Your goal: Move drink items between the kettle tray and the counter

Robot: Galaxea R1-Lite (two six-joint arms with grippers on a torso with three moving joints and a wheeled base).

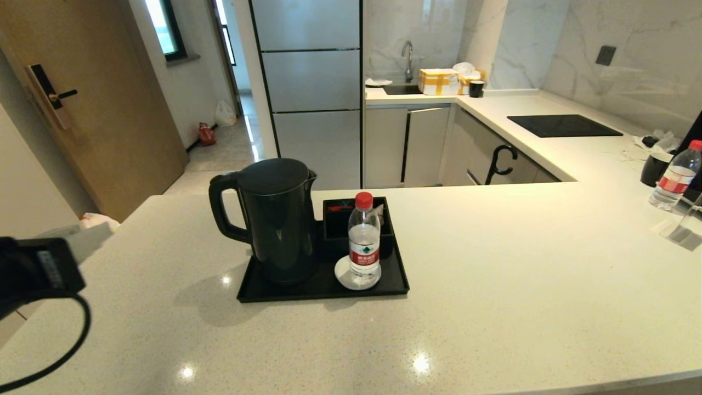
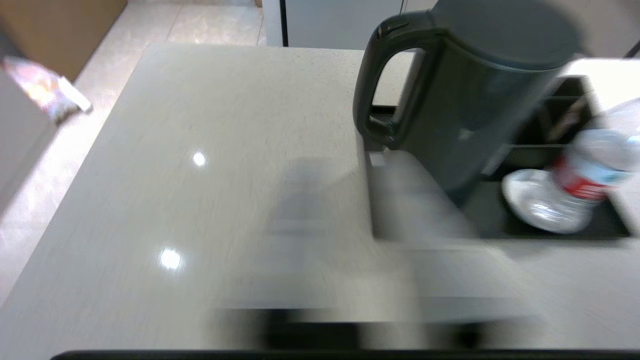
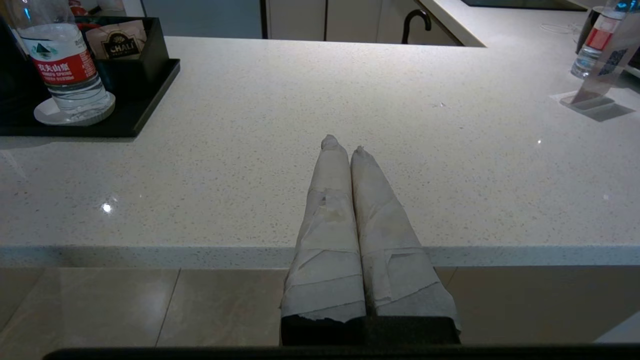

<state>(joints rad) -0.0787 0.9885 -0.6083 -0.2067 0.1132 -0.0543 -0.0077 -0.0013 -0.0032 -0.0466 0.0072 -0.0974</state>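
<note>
Kettle (image 1: 277,219) and water bottle (image 1: 364,241) stand on the kettle tray (image 1: 323,289) on the counter (image 1: 493,263), the bottle on the white coaster (image 1: 343,274) right of the kettle. Its red label bears Chinese characters; behind it, a packet (image 3: 120,42) in the divided box (image 3: 150,47) reads "CHALI". The right end effector (image 3: 344,145), pressed closed and empty, hovers right of the tray; whether the left end effector (image 2: 415,210), left of the kettle, is wide or narrow cannot be told.

My left arm (image 1: 33,274) is raised at my left edge. My right pincer (image 3: 342,146) is closed, fingertips pressed together, holding nothing.
</note>
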